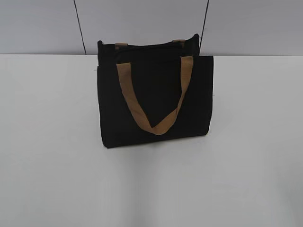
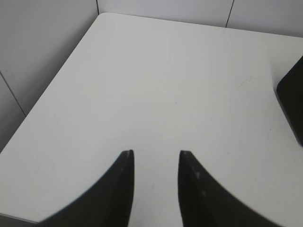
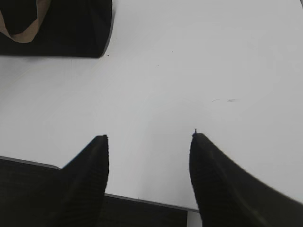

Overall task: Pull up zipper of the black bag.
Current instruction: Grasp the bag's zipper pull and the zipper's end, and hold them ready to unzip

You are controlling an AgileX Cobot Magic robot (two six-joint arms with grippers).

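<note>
On the table the bag stands upright, zipper reachable; left gripper and right gripper wait apart, empty.

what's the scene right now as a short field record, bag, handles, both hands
bag: black bag upright on the white table, front facing the exterior camera
handles: tan front strap hangs in a V down the front; rear strap only peeks above the top edge
zipper: pull tab not discernible
left hand: open, over bare table, bag at right edge of its view
right hand: open, empty, bag at upper left of its view
</note>
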